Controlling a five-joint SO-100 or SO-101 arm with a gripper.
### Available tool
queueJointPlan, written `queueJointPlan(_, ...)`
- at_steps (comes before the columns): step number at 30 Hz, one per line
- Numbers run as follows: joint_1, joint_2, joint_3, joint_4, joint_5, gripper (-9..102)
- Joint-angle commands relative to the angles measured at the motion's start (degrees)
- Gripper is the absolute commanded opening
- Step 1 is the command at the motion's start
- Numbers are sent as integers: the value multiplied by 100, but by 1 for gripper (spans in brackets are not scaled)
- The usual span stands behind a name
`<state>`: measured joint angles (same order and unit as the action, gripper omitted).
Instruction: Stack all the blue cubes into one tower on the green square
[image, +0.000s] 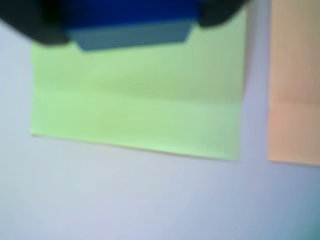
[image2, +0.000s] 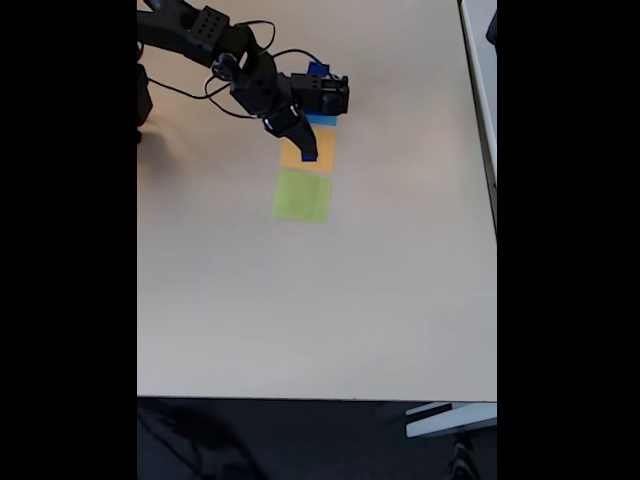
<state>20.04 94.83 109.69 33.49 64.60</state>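
step: carrying cube (image: 131, 22) to green square (image: 135, 105) | fingers (image: 127, 20): apparently clenched on cube, blurred | next: lower onto square's far part, then release

green square (image2: 302, 196) bare, open table (image2: 320, 300) around

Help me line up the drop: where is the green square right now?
In the fixed view the green square lies flat on the table, directly below the orange square, lowest of the coloured patches, below the claw.
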Motion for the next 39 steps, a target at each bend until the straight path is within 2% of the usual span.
queueJointPlan(1, 62, 88, 176, -457, -9, 4)
queueJointPlan(18, 378, -387, 1063, -1854, -141, 4)
queueJointPlan(39, 360, -958, 932, -2487, 0, 3)
